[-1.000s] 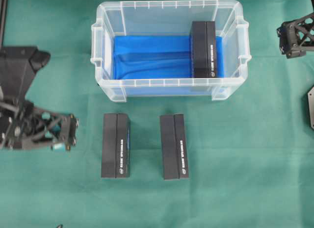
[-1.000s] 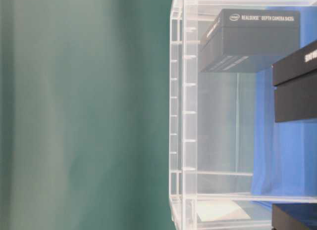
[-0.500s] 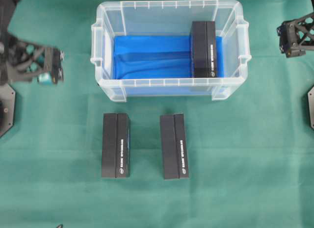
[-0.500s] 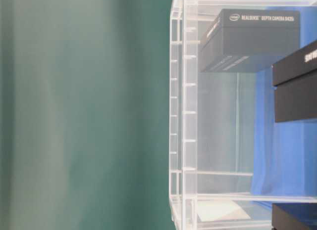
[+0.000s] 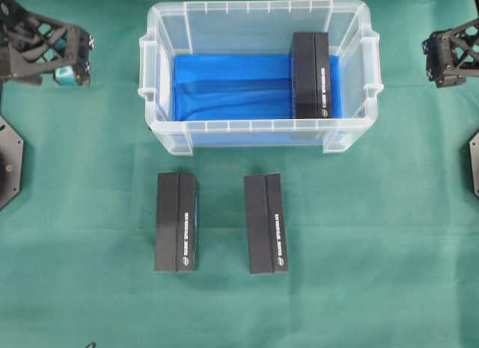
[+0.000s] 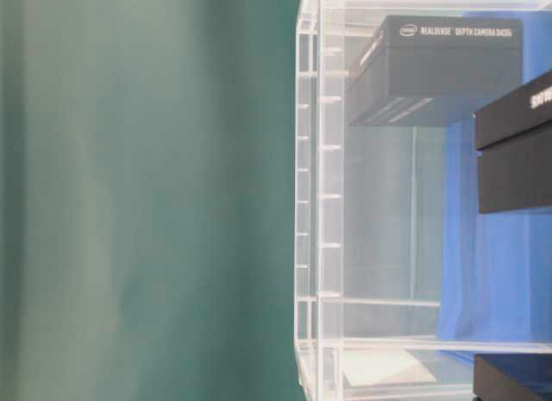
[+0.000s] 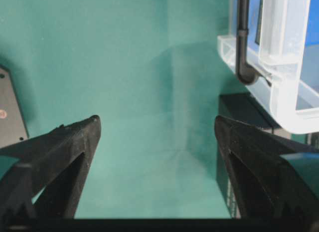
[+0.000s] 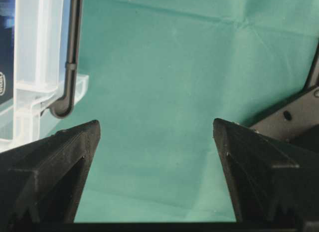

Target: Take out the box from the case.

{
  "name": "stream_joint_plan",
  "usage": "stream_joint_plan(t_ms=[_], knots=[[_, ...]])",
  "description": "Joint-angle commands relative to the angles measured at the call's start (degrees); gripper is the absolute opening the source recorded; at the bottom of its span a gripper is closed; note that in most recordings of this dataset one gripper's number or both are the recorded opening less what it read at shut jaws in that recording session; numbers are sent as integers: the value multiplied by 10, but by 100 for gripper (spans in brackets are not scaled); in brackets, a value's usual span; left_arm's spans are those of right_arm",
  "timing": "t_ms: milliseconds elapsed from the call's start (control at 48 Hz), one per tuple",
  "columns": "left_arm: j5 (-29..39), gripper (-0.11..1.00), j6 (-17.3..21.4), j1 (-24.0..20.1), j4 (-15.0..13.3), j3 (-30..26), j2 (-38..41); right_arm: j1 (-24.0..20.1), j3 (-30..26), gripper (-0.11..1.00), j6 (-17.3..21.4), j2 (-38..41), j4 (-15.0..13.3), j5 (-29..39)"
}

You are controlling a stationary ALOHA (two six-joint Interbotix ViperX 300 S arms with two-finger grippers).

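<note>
The case (image 5: pixel 258 125) is a clear plastic bin with a blue lining, standing at the back centre of the green cloth. One black box (image 5: pixel 310 75) stands inside it against the right end; the table-level view shows this box (image 6: pixel 440 69) through the wall. My left gripper (image 5: pixel 84 60) hangs open to the left of the case, apart from it, with only cloth between its fingers (image 7: pixel 75 147). My right gripper (image 5: pixel 432 63) is open off the case's right end, also with nothing in it. Each wrist view catches a corner of the case (image 7: pixel 279 67) (image 8: pixel 37 52).
Two more black boxes (image 5: pixel 177 222) (image 5: pixel 266 224) lie side by side on the cloth in front of the case. Black arm base plates sit at the left edge (image 5: pixel 9 165) and right edge (image 5: pixel 474 161). Green cloth covers the table.
My left arm has swung from the lower left, near the front boxes, up to the back left beside the case, still open. The right arm and all boxes have stayed put.
</note>
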State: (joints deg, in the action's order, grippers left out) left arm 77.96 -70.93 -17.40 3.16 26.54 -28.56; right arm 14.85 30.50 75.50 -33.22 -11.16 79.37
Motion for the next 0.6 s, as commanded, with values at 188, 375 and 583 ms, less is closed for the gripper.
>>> stream_joint_plan(t_ms=[188, 375, 583], knots=[[1, 97, 2, -3, -4, -17, 3, -1, -6, 89, 1, -1, -1, 0], [1, 97, 1, -3, -4, -18, 4, -1, -7, 89, 3, 1, -1, 0], [1, 97, 1, -3, -4, -18, 3, -1, -12, 89, 22, 12, -1, -6]])
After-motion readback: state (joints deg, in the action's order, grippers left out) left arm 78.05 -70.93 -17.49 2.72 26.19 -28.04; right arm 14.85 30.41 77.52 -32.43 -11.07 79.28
